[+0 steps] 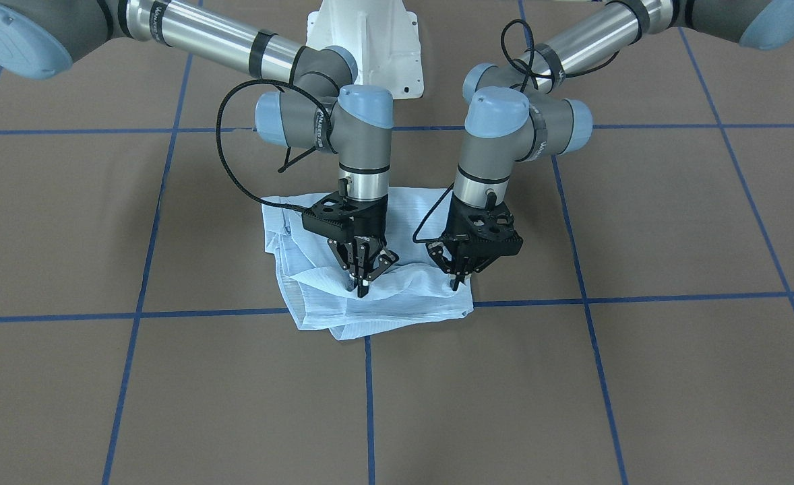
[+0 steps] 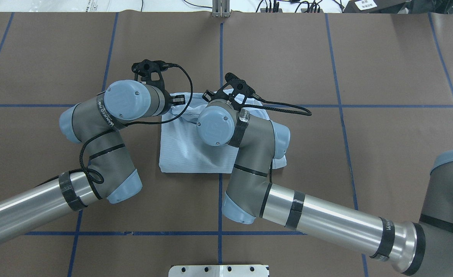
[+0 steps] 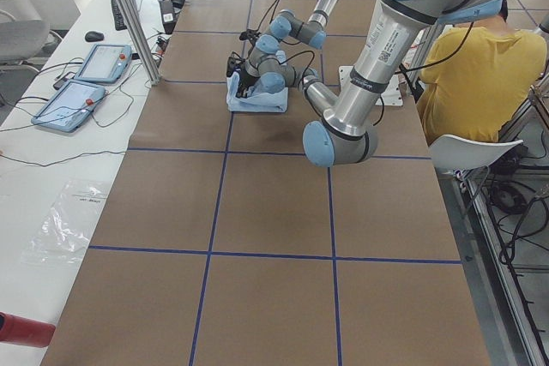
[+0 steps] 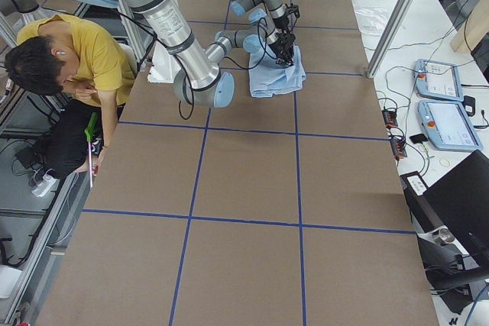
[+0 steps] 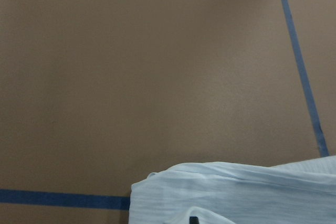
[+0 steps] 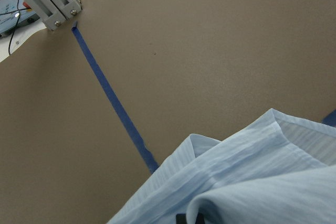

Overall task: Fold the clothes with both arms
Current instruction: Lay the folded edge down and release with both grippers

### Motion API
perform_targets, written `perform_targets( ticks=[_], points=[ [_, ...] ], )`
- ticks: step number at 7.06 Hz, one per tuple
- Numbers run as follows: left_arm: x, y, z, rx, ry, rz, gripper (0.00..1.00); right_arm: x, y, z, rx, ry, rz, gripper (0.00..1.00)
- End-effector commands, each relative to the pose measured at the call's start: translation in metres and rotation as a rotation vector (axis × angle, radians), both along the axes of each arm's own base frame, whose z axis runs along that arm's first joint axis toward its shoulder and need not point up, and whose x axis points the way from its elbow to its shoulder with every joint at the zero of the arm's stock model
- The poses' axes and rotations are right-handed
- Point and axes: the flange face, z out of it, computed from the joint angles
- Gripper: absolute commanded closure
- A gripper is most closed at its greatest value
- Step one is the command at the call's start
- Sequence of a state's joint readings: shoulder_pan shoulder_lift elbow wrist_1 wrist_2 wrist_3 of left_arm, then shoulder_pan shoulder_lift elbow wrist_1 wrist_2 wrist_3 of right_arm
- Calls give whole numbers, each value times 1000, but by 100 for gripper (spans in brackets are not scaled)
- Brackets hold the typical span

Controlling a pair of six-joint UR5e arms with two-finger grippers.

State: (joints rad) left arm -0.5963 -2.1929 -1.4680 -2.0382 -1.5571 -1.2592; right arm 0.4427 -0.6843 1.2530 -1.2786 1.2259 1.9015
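The light blue striped shirt (image 1: 383,310) lies folded into a rough square on the brown table, near the middle; it also shows in the overhead view (image 2: 184,150). My left gripper (image 1: 460,283) points down at the shirt's front corner on its own side and is shut on a pinch of fabric. My right gripper (image 1: 362,286) points down a little further along the same front edge, shut on the fabric too. The cloth between them is slightly raised. In the overhead view my wrists partly hide both grippers. Each wrist view shows shirt folds (image 5: 236,192) (image 6: 252,171) at the bottom.
Blue tape lines (image 1: 370,391) grid the brown table. The white pedestal base (image 1: 367,40) stands behind the shirt. A person in yellow (image 4: 69,59) sits beside the robot. Teach pendants (image 4: 439,97) lie on the side bench, and a metal post (image 2: 220,7) stands at the far edge.
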Motion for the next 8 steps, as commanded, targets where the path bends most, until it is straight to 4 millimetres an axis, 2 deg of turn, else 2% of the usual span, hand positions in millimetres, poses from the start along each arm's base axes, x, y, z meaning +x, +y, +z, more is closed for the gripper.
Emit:
perform_targets(
  ticks=[1,5,6,7,8],
  points=[
    [2,-2,4,5,-2,-6,100,-1,-4,4,2,11,-1,100],
    [0,-4,3,11,7,-9,100,17,-26,6,15,31,14,100],
    [-1,-4,2,18,15,-9,86,17,-26,5,22,39,3,94],
    [-3,-3,6,45,-2,11,1,16,-25,14,54,100,-50,1],
    [-8,-5,1,109,-18,48,0,18,-25,9,88,126,-88,0]
  ],
)
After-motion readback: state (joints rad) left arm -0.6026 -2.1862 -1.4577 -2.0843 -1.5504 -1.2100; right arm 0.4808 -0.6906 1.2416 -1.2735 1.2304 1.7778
